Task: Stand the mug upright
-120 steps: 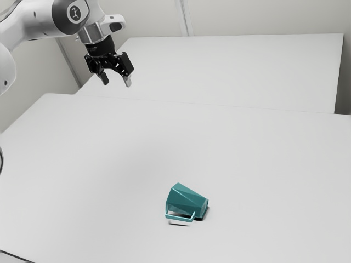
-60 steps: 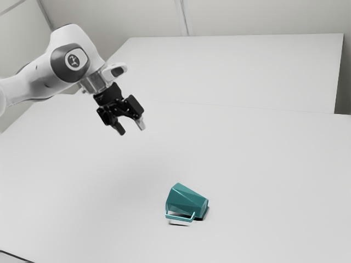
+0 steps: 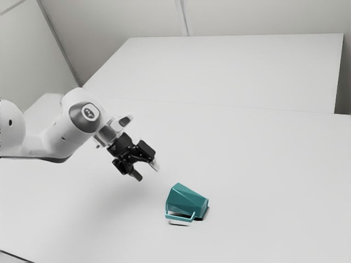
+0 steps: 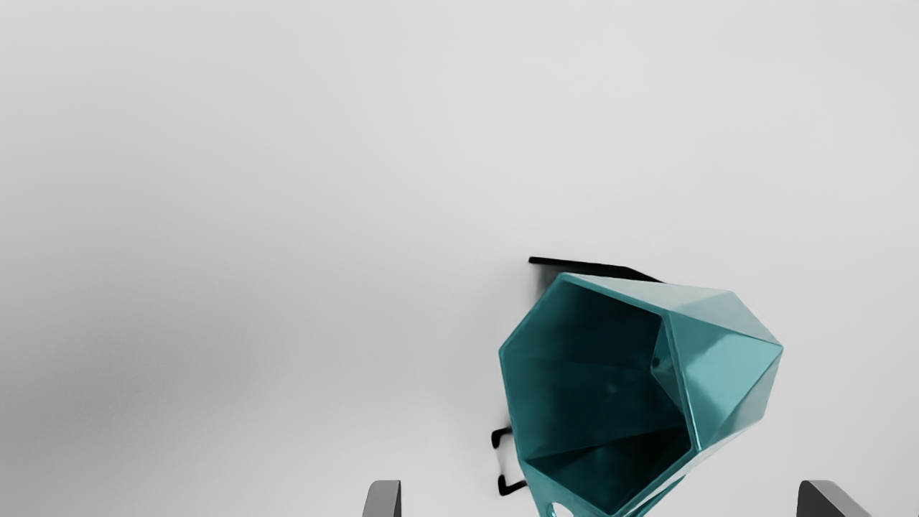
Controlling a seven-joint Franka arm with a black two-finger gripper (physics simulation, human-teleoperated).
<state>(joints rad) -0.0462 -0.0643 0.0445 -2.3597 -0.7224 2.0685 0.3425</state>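
Arm [image 3: 57,131] moves down over the bench [image 3: 263,164] and toward the exterior view's right. Fingers [image 3: 136,175] now sit lower and much nearer the mug [image 3: 189,201] than in the earlier frame. The mug itself is unmoved, same pose, same spot.

Mug: teal, glossy, faceted body built of flat triangular planes; sharp creases where they meet. Widest at the mouth [image 4: 596,388], narrowing to the base. Rim thin and angular, roughly six-sided. Inner walls a darker teal, deep in shade; outer facets catch pale highlights. Handle [image 3: 180,218] a slim, squared loop.

Position: mug lies on its side on the bench, not upright. Mouth faces the exterior view's left, base its right; handle on the side nearest that camera. From the wrist view one looks straight into the mouth. Black shadow patches beside the mug.

Bench: smooth, pale grey, plain, with soft broad shading. Arm casing white and rounded, dark ring around a round emblem; the hand end is black and blocky.

Fingers: spread well apart, nothing clamped, a gap of open air between them and the mug. Tips blunt and grey in the wrist view; one paler than the other in the exterior view.
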